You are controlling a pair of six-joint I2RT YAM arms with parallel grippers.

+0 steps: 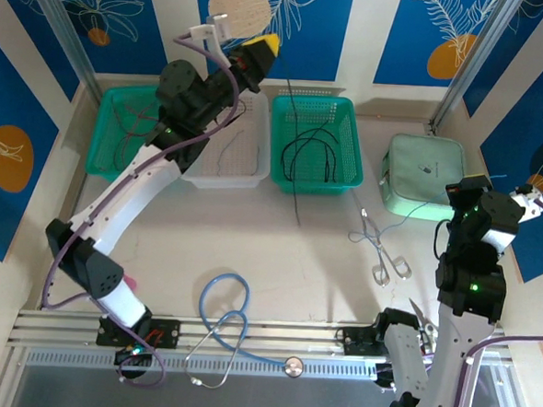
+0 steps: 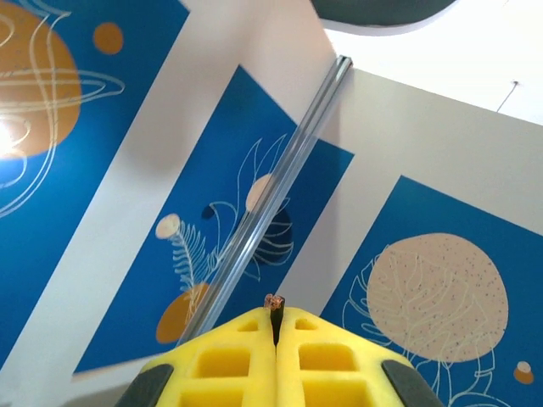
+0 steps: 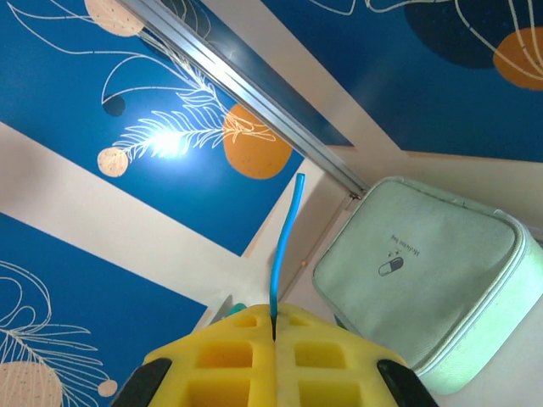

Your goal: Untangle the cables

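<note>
Overhead, the white basket point(image 1: 241, 172) sits at the back of the desk point(image 1: 250, 248), between two green baskets; the left green basket point(image 1: 104, 152) holds loose red and dark cables point(image 1: 133, 126), the right green basket point(image 1: 349, 144) holds looped black ones point(image 1: 311, 155), and a thin greyish wire point(image 1: 229, 150) lies in the white basket itself. Above the white basket's back right corner, the left pincer point(image 2: 276, 320) is raised with its yellow pads pressed together on the black cable point(image 1: 297, 205), whose cut end pokes just past the tips; that cable hangs down across the right green basket and trails onto the desk in front of it. Far right of the white basket, past a mint pouch point(image 1: 424, 174), the right pincer point(image 3: 273, 318) is likewise closed, pinching a blue cable point(image 3: 279, 246) whose free end sticks up beyond the pads. Forceps point(image 1: 379, 252) lie to the white basket's front right; a light-blue stethoscope point(image 1: 228, 316) lies well in front of it, at the desk's near edge.
</note>
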